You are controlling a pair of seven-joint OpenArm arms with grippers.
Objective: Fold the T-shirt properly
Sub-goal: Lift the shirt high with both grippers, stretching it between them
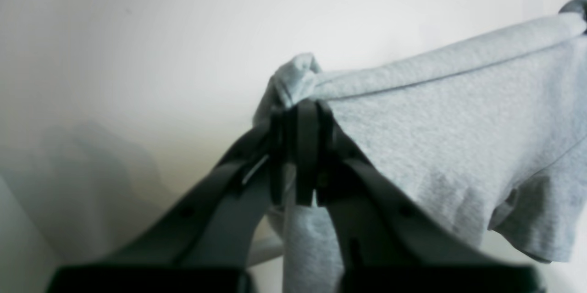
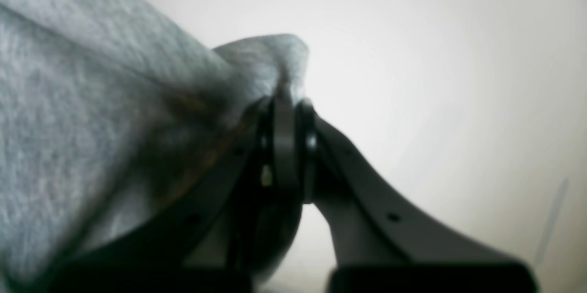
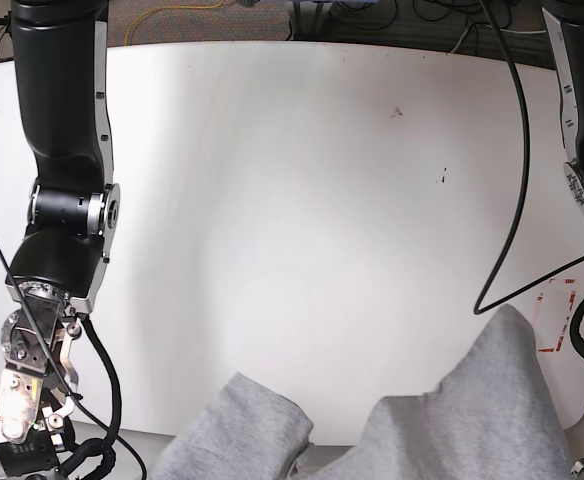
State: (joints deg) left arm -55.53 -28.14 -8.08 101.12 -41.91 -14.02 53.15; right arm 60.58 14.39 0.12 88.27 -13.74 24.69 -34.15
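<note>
Base view cuts off most of your T-shirt at the bottom edge, lettering hidden. Both wrist shots are blurry, but your left gripper and right gripper each pinch a bunched corner, hem stretched sideways between them above the table.

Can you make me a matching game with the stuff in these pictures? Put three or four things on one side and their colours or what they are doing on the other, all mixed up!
Things:
1. T-shirt
2. Table
3. Left end effector
4. Cable

Colours or states:
A. Black, hanging in a curve over the table
B. White and flat
C. Shut on a bunched bit of cloth
D. Heather grey, held up at an edge

Right pairs: 1-D, 2-B, 3-C, 4-A
</note>
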